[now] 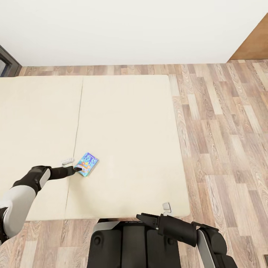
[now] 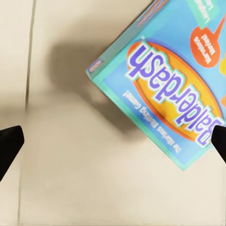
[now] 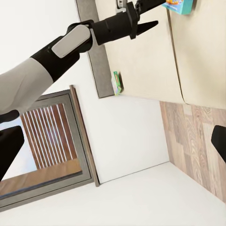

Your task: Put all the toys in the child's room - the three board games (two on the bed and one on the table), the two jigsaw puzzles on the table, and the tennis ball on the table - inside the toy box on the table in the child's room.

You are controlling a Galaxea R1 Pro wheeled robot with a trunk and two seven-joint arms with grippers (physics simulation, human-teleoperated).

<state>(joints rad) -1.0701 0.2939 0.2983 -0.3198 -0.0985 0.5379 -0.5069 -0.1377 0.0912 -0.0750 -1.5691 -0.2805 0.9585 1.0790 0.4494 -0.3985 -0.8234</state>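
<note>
Left gripper [image 1: 78,169] wide open at the blue Balderdash box [image 1: 86,163] flat on the bed [image 1: 130,130], gripping nothing. Right gripper [image 3: 113,141] spread wide too, empty.

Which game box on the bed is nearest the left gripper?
The blue Balderdash box, right beside the open left gripper; the green box lies farther off at the bed's edge.

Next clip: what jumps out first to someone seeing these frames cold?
The blue board game, titled Balderdash, lies flat on the cream bed near its front edge. The left end effector reaches over the mattress right at the box, fingers spread wide in the left wrist view. The right end effector hangs open by the robot's trunk, empty.
</note>
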